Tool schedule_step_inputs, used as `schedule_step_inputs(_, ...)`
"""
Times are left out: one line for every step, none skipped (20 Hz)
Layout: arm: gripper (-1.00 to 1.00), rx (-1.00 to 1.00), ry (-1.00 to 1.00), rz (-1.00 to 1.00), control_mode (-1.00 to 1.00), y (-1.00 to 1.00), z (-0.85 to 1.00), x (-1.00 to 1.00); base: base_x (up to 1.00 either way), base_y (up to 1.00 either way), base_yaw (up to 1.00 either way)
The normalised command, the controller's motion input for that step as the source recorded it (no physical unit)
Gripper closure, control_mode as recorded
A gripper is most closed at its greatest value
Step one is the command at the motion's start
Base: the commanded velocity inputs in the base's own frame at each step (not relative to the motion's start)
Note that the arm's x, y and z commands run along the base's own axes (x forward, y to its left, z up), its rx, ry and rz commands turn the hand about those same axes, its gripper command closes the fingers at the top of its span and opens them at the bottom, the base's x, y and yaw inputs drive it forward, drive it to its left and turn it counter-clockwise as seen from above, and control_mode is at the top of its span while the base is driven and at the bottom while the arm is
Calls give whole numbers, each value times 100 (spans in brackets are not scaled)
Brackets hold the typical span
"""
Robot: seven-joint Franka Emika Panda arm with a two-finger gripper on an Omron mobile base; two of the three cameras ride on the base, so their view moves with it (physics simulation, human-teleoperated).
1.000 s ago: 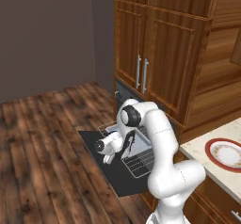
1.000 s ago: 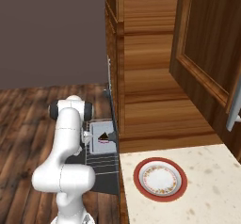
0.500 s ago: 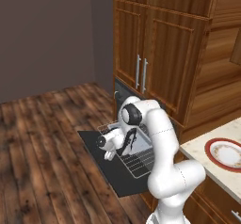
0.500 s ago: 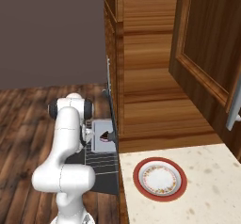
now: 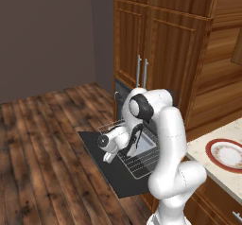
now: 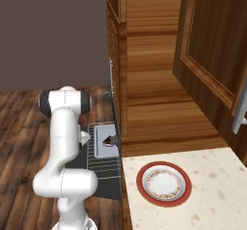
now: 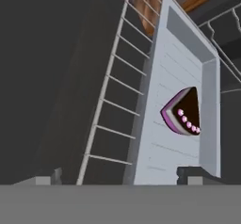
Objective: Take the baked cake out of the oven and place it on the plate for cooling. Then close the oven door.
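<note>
Since a second ago the gripper has drawn back a little from the rack pulled out over the open oven door, and its jaws have spread wide, holding nothing; the cake, a dark wedge, lies on the tray, well apart from the plate on the counter. It looks light, soft and crumbly; a gentle pinch across its flat sides seems safest.
</note>
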Motion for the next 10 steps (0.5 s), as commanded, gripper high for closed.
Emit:
schedule_step_inputs(-100,10,1,0,-100,29,69,-89,0,0,0)
schedule_step_inputs(-100,11,1,0,-100,29,74,-88,0,0,0)
schedule_step_inputs(-100,12,0,0,-100,26,89,-77,0,0,0)
schedule_step_inputs(-100,12,0,0,-100,23,99,-74,0,0,0)
schedule_step_inputs(-100,13,0,0,-100,18,100,-67,0,0,0)
schedule_step_inputs(-100,15,0,0,-100,8,100,-52,0,0,0)
schedule_step_inputs(-100,15,0,0,-100,2,100,-47,0,0,0)
schedule_step_inputs(-100,14,0,0,-100,0,100,-40,0,0,0)
schedule_step_inputs(-100,14,0,0,-100,0,100,-34,0,0,0)
schedule_step_inputs(-100,15,0,0,-100,0,100,-23,0,0,0)
